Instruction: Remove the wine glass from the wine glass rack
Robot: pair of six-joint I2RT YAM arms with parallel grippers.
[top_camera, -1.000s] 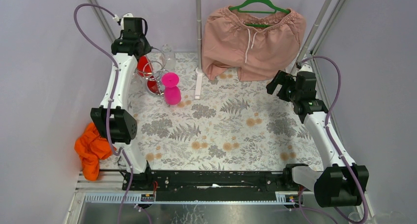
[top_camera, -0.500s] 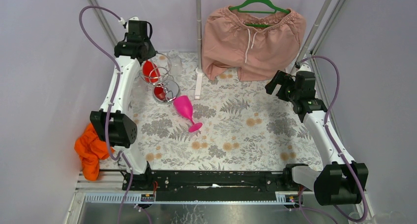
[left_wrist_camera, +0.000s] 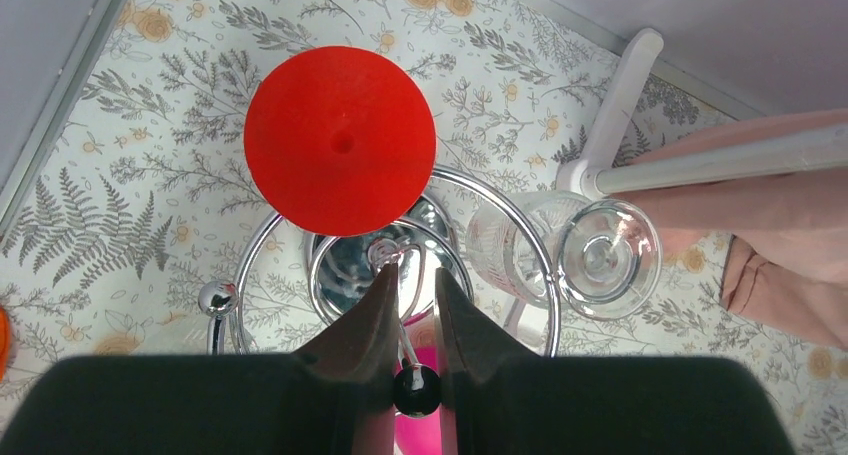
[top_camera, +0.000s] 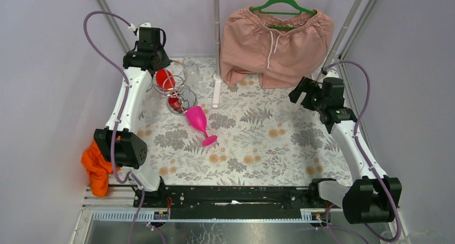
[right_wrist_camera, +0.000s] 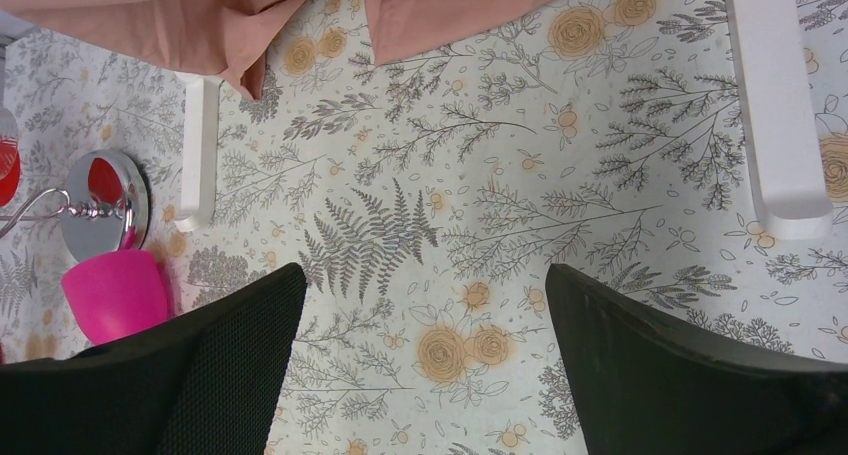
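My left pincer is almost closed, pinching a wire hook of the wine glass rack (a red wine glass hangs on it). The pink wine glass lies on its side on the counter, beside the rack's base. The right pincer is wide, holding nothing.

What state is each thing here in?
Pink wine glass: off the rack, lying on its side.
Red wine glass: hung on the rack, foot up.
Clear glass: hung on the rack, foot up.
Left gripper: shut on a rack wire.
Right gripper: open, empty.
Shorts: on hanger.
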